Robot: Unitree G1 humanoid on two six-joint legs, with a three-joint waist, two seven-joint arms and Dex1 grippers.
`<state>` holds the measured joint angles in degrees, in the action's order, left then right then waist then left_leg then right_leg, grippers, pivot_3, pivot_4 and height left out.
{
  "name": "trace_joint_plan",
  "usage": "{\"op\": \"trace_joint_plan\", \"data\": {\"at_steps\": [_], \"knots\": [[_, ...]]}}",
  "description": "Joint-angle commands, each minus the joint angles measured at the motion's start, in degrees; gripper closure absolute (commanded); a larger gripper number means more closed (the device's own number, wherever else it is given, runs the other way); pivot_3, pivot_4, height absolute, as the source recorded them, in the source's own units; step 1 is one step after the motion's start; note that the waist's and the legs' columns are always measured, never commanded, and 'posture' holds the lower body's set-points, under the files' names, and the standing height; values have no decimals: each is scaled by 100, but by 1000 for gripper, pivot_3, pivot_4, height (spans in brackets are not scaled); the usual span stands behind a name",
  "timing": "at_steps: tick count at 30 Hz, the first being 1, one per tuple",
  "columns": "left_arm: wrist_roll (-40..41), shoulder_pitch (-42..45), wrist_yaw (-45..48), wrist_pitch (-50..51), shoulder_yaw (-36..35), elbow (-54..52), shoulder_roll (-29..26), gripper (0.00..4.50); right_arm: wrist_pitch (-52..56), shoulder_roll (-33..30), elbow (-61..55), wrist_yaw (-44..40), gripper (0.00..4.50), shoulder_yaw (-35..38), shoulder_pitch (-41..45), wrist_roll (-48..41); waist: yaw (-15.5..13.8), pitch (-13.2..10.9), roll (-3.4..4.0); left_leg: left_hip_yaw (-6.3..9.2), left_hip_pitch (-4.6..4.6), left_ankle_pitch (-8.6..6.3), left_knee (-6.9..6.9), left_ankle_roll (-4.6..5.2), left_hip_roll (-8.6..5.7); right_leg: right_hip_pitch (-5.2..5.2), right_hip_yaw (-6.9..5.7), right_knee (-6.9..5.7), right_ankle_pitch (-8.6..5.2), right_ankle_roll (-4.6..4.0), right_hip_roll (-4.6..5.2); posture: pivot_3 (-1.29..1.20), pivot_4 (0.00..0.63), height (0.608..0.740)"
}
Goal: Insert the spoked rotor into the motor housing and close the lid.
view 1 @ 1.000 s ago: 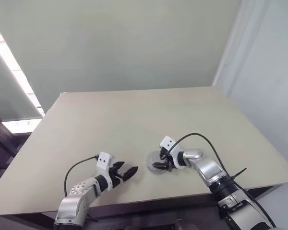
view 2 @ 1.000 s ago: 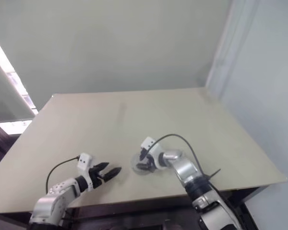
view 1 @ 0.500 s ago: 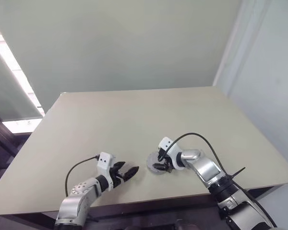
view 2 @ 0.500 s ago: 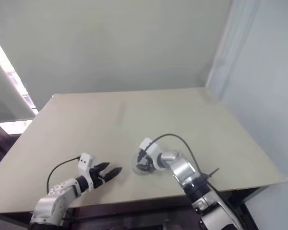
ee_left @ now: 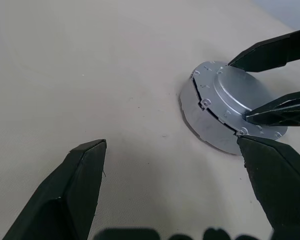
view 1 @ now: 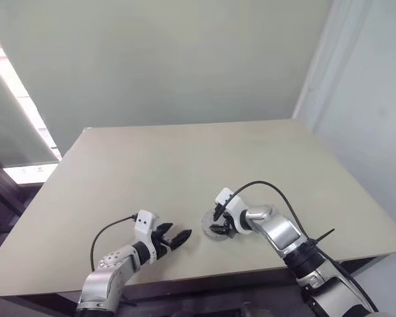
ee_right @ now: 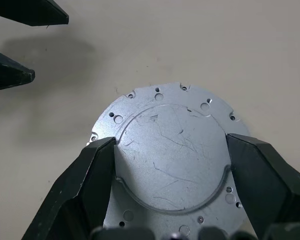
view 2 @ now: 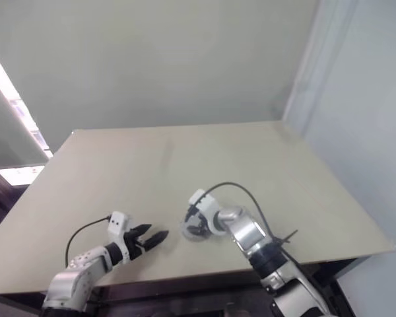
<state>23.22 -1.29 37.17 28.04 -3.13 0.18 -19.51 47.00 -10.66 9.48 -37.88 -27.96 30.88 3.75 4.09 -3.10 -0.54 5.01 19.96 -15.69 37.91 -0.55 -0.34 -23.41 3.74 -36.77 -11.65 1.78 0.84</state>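
Observation:
The motor housing with its lid on, a shiny silver round piece with a raised centre and a holed rim, lies flat on the table (view 1: 185, 158) near its front edge. My right gripper (view 1: 218, 228) points down over it, its two black fingers pressed against opposite sides of the raised centre, shut on it. My left gripper (view 1: 178, 236) hovers a short way to the left of the housing (ee_left: 235, 95), open and holding nothing. The left gripper's fingertips (ee_right: 40, 12) also show in the right wrist view. The spoked rotor is out of view.
The pale beige table stretches far back to a plain wall. Its front edge (view 1: 204, 276) lies close behind both grippers. A black cable (view 1: 270, 188) loops over my right wrist.
My right wrist has tipped more steeply downward and shifted slightly left over the housing. The housing and my left gripper have stayed put.

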Motion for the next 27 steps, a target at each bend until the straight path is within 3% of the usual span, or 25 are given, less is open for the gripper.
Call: {"op": "trace_joint_plan", "data": {"at_steps": [1, 27], "knots": [[-3, 57, -2, -111, 11, -219, 1, 0, 174, -164, 122, 70, 1210, -329, -37, 276, 0, 3, 3, 0, 0, 0, 0, 0, 0, 1, 0, 0, 0, 0, 0, 0, 0, 740], [-261, 300, 60, -307, 244, -98, -20, 0, 934, -41, 312, 172, 1210, -294, 160, 112, 0, 21, 25, 0, -18, 0, -3, -1, 0, 10, 0, 1, -1, -1, 1, 0, 0, 740]]}}
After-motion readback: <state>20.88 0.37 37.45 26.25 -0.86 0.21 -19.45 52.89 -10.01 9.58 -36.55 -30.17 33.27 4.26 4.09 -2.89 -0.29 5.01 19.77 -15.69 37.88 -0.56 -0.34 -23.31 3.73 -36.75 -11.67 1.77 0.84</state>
